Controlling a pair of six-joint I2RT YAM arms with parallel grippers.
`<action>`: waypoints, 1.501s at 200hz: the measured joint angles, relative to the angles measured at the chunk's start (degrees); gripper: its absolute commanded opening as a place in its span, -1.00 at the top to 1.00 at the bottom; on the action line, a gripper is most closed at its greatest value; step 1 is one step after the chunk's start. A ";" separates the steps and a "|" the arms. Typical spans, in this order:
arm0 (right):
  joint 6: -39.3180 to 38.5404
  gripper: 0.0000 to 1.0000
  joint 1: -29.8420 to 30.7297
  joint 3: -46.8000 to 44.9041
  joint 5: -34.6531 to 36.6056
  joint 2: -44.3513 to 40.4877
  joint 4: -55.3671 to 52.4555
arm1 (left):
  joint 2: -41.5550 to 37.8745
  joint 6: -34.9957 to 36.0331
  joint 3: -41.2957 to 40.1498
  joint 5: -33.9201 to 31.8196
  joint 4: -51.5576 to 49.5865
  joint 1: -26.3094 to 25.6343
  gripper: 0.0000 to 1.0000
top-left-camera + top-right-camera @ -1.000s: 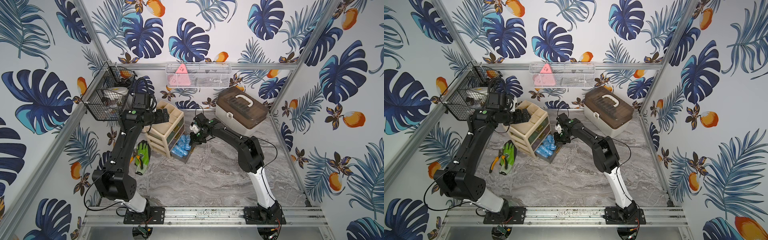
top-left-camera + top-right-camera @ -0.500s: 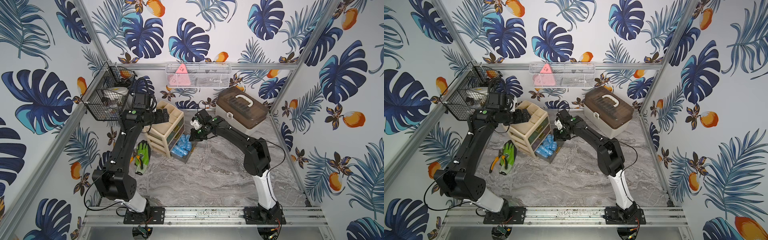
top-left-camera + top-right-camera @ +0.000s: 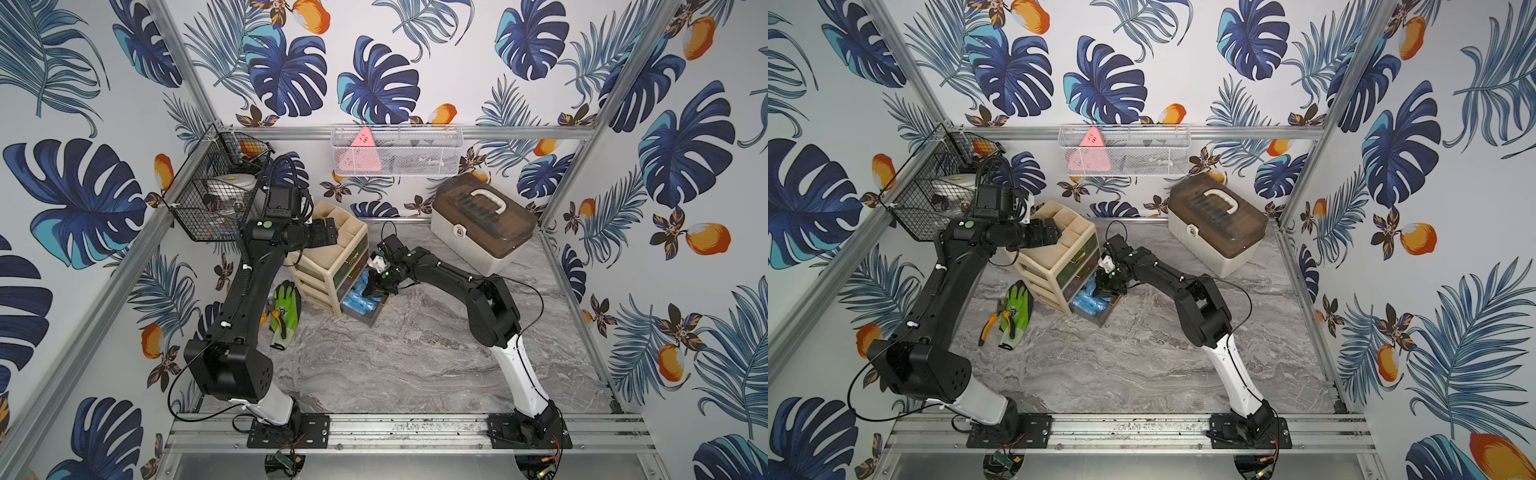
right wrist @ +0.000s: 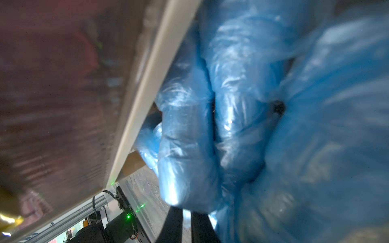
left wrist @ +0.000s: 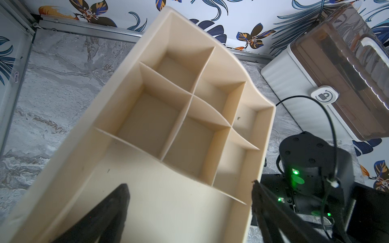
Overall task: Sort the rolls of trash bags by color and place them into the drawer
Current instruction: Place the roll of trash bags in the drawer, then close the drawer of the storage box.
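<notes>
Top views overhead, sharing whole scene; wrist views close on organizer (image 5: pixel 160 189).

Both top views: bright, even, diffuse light, with the source out of frame. The marble floor (image 3: pixel 415 353) carries only faint, soft-edged shadows beneath the arms. Detail is sharp from front rail to back wall. The wide lens makes the aluminium frame posts (image 3: pixel 178 70) splay outward toward the corners.

Left wrist view: well lit. The beige organizer (image 5: pixel 168 199) is crisp in its far compartments and soft along the near rim. The left gripper (image 5: pixel 189 185) shows as two dark, defocused wedges. Green status lights (image 5: pixel 295 172) bloom slightly. The storage box (image 5: pixel 294 94) bows at the frame edge.

Right wrist view: too close to focus. The blue rolls (image 4: pixel 242 94) fill the frame, smeared toward one side, with white specular streaks on the plastic. The tinted drawer front (image 4: pixel 63 94) is dim, reddish-brown and blurred.
</notes>
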 measured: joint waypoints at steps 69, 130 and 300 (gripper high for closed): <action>1.33 0.68 0.04 -1.57 2.05 -1.25 0.11 | -0.09 0.02 -0.17 -0.11 -0.04 0.00 -0.89; 0.15 0.58 -0.81 -7.45 1.60 -12.72 2.14 | 0.50 0.24 -0.15 -0.37 0.70 0.00 -0.89; -4.17 0.59 -9.66 -25.86 2.60 -14.56 7.87 | 2.64 1.03 -3.13 -0.79 1.95 0.00 -0.86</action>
